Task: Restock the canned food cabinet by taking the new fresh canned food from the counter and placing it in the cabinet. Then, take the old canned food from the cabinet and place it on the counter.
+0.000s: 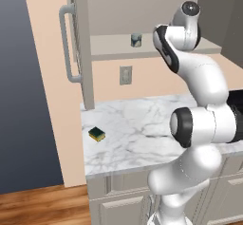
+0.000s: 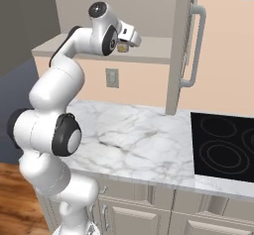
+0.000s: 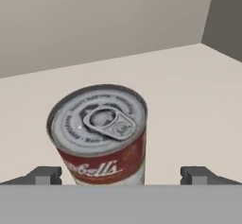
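the white arm is raised from the base, bent at the elbow over the surface point(image 1: 142, 129), and reached up and forward into the open cabinet point(image 2: 149, 48), with the wrist turned level toward the shelf. in the right base view the hand is seen just above the shelf edge, the gripper point(image 3: 120, 173) aimed at the old canned food point(image 3: 101, 133). in the hand view the jaws are seen spread wide, one dark tip at each lower corner, with the can standing upright on the shelf between and a little beyond them, nearer the left tip; nothing is gripped, and no contact with the can can be made out.

the can's lower part is cut off by the bottom of the hand view, so only its pull-tab lid, red band and part of the script are shown. in the right base view it is mostly hidden behind the hand, only a small yellowish patch being visible. in the left base view the hand is concealed by the arm's upper joints.

the new fresh canned food point(image 1: 136, 40) is seen standing on the same shelf, well left of the arm in the left base view. the cabinet door point(image 1: 80, 43) is swung open, its bar handle point(image 1: 69, 43) facing outward. a yellow-green sponge point(image 1: 97, 134) lies on the surface near its left edge, an outlet point(image 1: 125, 75) is set in the wall, and a black cooktop point(image 2: 223, 147) is set in at the right.
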Tool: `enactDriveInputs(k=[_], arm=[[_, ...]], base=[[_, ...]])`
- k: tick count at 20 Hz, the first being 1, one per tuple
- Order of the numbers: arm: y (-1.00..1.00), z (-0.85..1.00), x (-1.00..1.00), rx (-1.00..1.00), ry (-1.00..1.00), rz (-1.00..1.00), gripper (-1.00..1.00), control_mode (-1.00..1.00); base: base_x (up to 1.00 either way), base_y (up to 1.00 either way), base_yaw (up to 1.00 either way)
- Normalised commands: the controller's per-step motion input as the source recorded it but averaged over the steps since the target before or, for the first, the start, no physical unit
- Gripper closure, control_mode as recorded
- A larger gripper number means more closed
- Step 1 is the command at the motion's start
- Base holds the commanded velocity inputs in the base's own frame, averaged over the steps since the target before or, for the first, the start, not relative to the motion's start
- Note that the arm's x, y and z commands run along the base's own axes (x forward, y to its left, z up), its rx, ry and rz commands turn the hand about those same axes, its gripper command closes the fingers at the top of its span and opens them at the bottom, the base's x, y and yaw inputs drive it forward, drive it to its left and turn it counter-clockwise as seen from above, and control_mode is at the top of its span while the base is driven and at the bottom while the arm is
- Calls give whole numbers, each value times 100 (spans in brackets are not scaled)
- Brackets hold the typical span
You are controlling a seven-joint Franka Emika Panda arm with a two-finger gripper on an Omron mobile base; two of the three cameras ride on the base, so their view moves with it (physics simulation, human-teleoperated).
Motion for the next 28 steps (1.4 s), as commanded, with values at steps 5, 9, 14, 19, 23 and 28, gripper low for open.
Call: enactDriveInputs(k=[5, 9, 14, 19, 23, 28], arm=[[0, 0, 25, -1, 1, 0, -100, -100], [0, 0, 15, -1, 0, 0, 100, -100], [0, 0, 0, 0, 1, 0, 100, -100], [-1, 0, -64, 1, -19, 2, 100, -100], [-1, 35, -100, 4, -45, 18, 100, -100], [-35, 24, -100, 0, -16, 30, 100, -100]], base=[[0, 0, 0], [0, 0, 0], [0, 0, 0], [0, 0, 0], [0, 0, 0], [0, 0, 0]])
